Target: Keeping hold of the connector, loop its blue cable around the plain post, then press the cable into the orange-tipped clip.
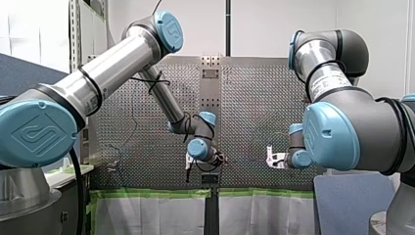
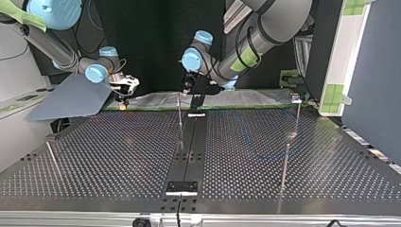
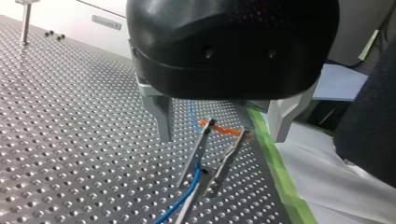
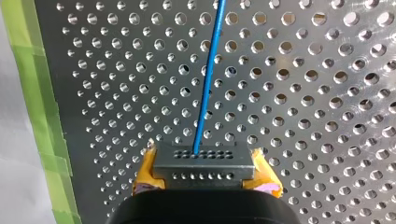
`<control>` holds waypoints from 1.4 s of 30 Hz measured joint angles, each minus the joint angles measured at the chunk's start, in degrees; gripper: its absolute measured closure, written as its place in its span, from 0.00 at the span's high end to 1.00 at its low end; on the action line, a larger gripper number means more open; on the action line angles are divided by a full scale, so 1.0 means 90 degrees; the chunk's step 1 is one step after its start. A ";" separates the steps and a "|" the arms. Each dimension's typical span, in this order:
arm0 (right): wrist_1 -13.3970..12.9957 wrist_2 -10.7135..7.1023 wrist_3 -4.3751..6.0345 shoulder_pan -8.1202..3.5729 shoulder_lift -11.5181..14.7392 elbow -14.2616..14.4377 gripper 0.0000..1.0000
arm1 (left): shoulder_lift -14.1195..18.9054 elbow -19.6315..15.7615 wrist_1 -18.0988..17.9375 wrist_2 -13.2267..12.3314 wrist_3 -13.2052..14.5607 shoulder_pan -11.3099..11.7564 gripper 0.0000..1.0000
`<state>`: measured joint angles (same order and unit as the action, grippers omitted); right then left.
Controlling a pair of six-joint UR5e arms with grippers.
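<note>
In the left wrist view my left gripper (image 3: 223, 137), black with metal fingers, hangs open over the orange-tipped clip (image 3: 219, 149). Its fingers straddle the clip's two prongs without touching them. The blue cable (image 3: 197, 175) runs down between the prongs near their base and off across the plate. My right gripper (image 4: 206, 176) is shut with its yellow pads on the grey connector (image 4: 203, 161), and the cable (image 4: 208, 84) leaves it straight ahead. In the top view my left gripper (image 2: 189, 92) sits above the clip (image 2: 179, 111), with my right gripper (image 2: 124, 90) off to its left.
Thin metal posts (image 2: 285, 163) (image 2: 298, 113) stand at the top view's right and another (image 2: 51, 153) at its left on the perforated table (image 2: 118, 156). Green tape (image 3: 275, 163) marks the table's edge beside the clip. A black strip (image 2: 189, 151) runs down the table's middle.
</note>
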<state>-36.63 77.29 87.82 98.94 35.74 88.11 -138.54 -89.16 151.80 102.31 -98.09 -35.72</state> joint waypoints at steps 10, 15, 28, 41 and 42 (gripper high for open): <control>0.0418 0.0061 -0.0244 -0.0112 0.0412 -0.0007 0.00 | 0.0421 -0.0433 -0.0087 0.0343 0.0062 -0.0063 1.00; 0.0591 0.0039 -0.0147 -0.0137 0.0715 -0.0005 0.00 | 0.0764 -0.0778 -0.0422 0.0423 -0.0260 -0.0048 1.00; 0.0625 -0.0042 -0.0078 -0.0142 0.0896 0.0001 0.00 | 0.1549 -0.1563 -0.1205 0.0671 -0.0863 -0.0035 1.00; 0.0668 -0.0039 -0.0142 -0.0132 0.0901 0.0002 0.00 | 0.2349 -0.2363 -0.2006 0.0881 -0.0747 -0.0162 1.00; 0.0685 -0.0035 -0.0157 -0.0137 0.0909 0.0002 0.00 | 0.2397 -0.2410 -0.2054 0.0884 -0.0737 -0.0174 1.00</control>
<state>-30.46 76.98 86.41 97.71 43.92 88.14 -116.97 -110.85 133.32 110.27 -104.73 -37.29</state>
